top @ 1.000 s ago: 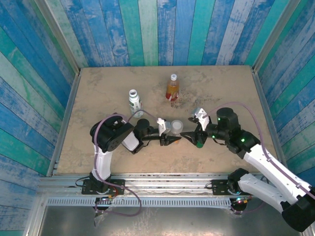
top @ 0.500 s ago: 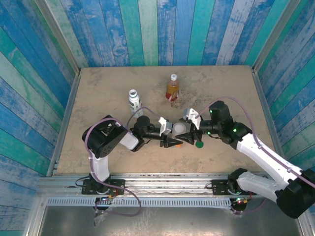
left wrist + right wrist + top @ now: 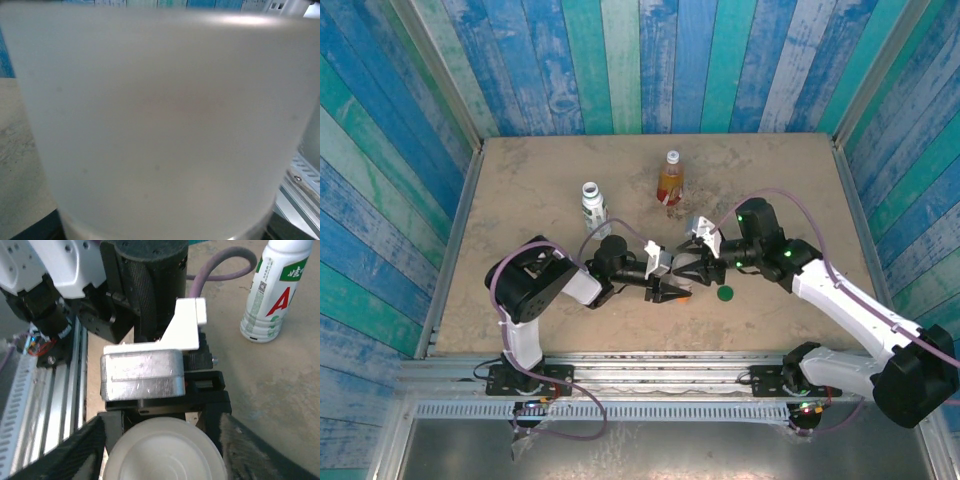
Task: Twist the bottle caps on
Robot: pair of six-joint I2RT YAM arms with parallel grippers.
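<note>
top external | l gripper point(image 3: 671, 286) holds bottle point(image 3: 682, 293) | r gripper point(image 3: 687, 268) flanks whitish cap point(image 3: 165, 452)

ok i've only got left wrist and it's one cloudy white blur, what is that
observer: the wide whitish cap, on the short bottle that the left gripper holds
operator: what's the other arm doing
observer: the right gripper faces it, fingers either side of that cap
operator: any caps lying loose
observer: the green cap lies on the table, just right of both grippers
</note>
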